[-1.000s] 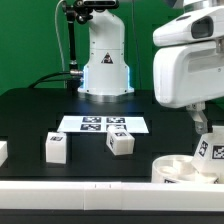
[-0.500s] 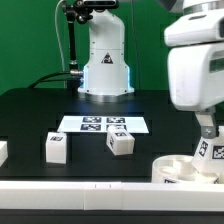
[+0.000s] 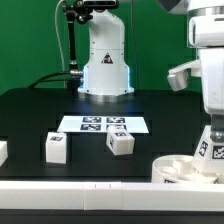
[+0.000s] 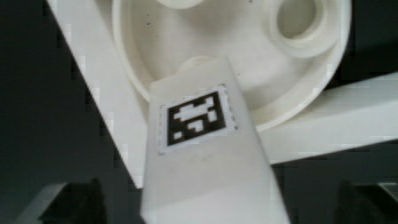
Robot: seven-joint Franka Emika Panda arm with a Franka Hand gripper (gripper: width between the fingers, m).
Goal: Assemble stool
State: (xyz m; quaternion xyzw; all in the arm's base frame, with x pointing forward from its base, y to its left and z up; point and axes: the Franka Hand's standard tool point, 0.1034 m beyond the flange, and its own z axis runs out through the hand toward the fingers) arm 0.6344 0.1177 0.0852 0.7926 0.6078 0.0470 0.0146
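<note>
The step in hand looks like seating the first small blocky white tagged leg (image 3: pixel 212 150), which stands upright in the thick round white plastic seat (image 3: pixel 176 168) at the lower right of the exterior view. The two-finger gripper (image 3: pixel 212 130) hangs just above that leg, jaws spread wide to either side of it, gripping nothing. The next move probably calls for closing on the seated leg and turning it, and whether it is fully home cannot be told.

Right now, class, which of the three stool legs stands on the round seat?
The rightmost leg in the exterior view; the left leg and middle leg sit on the black table, off the seat.
</note>
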